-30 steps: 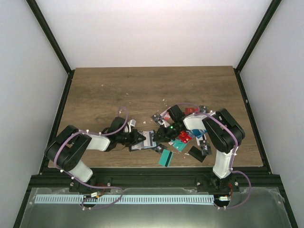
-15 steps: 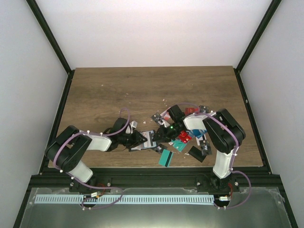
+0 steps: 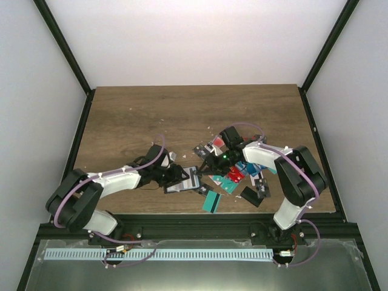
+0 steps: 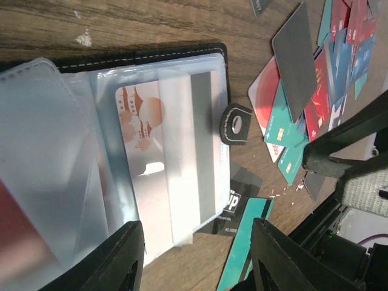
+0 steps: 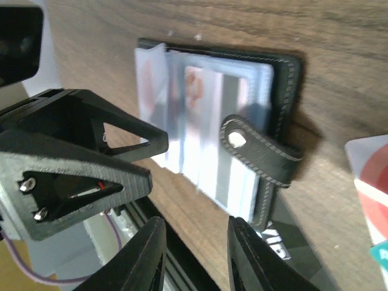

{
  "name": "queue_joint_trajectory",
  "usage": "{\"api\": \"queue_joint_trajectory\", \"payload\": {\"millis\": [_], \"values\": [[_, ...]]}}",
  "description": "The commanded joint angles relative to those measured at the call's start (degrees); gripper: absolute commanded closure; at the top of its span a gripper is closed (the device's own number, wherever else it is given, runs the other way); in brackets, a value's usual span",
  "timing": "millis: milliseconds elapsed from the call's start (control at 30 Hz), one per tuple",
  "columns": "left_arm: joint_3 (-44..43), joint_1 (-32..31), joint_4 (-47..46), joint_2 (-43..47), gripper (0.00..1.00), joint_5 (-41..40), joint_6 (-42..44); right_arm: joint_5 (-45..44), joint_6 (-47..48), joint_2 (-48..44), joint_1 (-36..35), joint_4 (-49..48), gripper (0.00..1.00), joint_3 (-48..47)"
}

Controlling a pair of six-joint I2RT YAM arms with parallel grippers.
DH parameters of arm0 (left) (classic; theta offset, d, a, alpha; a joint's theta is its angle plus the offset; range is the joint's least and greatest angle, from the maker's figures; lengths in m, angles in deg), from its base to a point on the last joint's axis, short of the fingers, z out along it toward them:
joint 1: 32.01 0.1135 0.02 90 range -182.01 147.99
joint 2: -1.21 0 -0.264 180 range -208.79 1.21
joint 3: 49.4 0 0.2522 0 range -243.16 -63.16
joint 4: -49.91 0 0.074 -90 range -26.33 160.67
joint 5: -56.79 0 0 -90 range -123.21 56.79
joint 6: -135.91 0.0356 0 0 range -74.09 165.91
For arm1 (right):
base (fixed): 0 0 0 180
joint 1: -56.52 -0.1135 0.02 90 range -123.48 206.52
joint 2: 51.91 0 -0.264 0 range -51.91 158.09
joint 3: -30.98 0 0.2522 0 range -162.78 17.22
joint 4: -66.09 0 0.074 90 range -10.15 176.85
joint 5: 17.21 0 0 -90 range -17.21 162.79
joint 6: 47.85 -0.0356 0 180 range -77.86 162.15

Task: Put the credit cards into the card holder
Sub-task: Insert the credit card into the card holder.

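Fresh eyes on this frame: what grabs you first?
The card holder lying open near the table's front edge, clear sleeves fanned, an orange-printed card sitting in one. Just right of it, a jumbled pile of red, teal and blue credit cards. The left claw and right claw flank the holder, both open.

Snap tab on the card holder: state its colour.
Black, with pale stitching round the edge; the snap tab shows best in the right wrist view.

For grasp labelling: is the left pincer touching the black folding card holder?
Cannot tell. In the left wrist view the left pincer straddles the sleeve edge of the black folding card holder; one finger hides any gap.
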Motion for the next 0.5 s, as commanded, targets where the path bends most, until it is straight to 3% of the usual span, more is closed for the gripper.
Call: {"api": "queue_joint_trajectory", "payload": {"millis": [0, 100, 233, 467], "values": [[-2.75, -0.19, 8.39, 3.50, 0.50, -2.65, 2.31, 3.08, -1.01, -4.48, -0.08, -1.17, 0.69, 1.83], [-2.83, -0.18, 8.57, 4.07, 0.60, -3.07, 2.64, 4.38, -3.05, -5.51, -0.71, -4.19, 0.68, 3.47], [-3.20, -0.27, 7.51, 1.75, 0.84, -2.97, 3.83, 4.52, -4.28, -4.21, -2.20, -6.10, 0.68, 3.45], [-5.23, -0.62, 6.85, -3.58, 0.94, -4.30, 5.97, 4.41, -6.18, -2.37, -3.24, -8.52, 0.68, 3.40]]}}
